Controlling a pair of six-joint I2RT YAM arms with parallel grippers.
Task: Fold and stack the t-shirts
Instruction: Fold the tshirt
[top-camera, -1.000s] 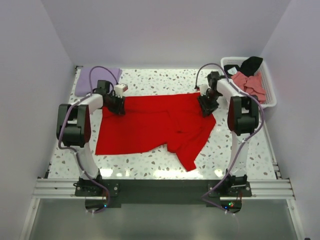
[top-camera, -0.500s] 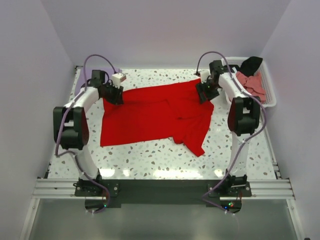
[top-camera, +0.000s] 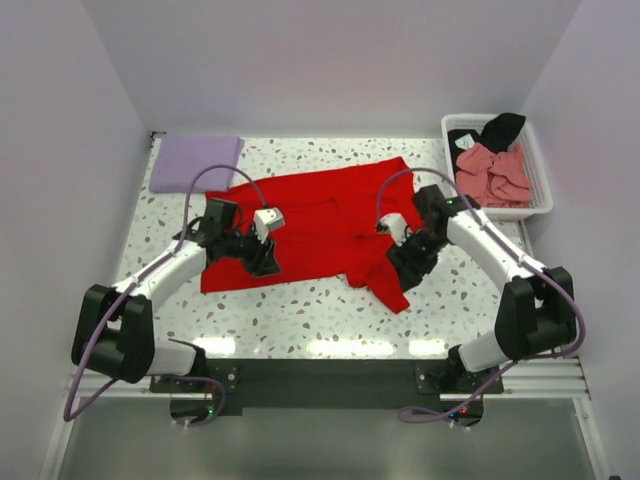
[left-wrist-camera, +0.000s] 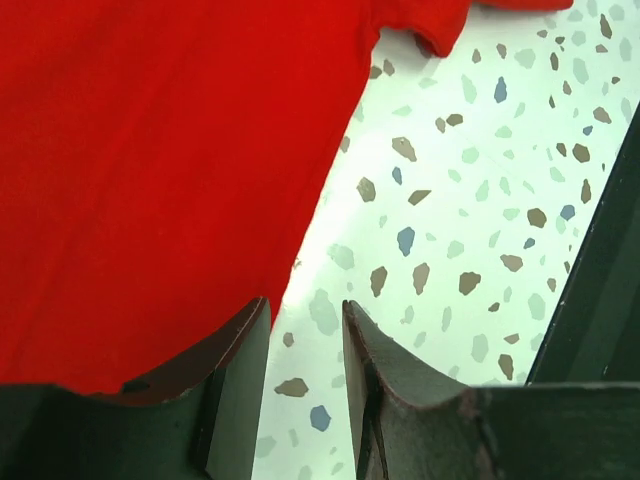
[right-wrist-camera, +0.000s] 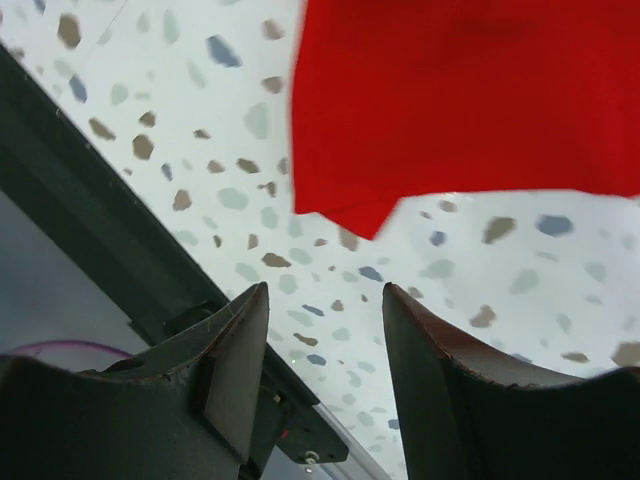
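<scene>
Table: speckled terrazzo that carries all the cloth and the basket.
Red t-shirt: lies mid-table and mostly flat. Its right part is creased and doubled over itself, with one tail pointing toward the near right. A second ago both arms held its far edge. It now sits a little farther back and more spread out, but the laying-out is not done and no fold is made yet.
Basket: white and slatted, at the far right corner, well apart from the red cloth.
Lavender t-shirt: a neat flat rectangle at the far left corner, probably the start of the stack.
Salmon-pink t-shirt: crumpled inside the basket, not yet folded.
Black t-shirt: bunched at the basket's far end, partly over the rim.
Right claw: jaws apart and empty. It has let go of the far edge and come round to the near right, just beside the red tail.
Left claw: jaws narrowly parted with nothing between them. It has moved to the near hem, right at the cloth's edge.
Meaning: the right claw seems placed to pick up the doubled-over near-right part to straighten it.
</scene>
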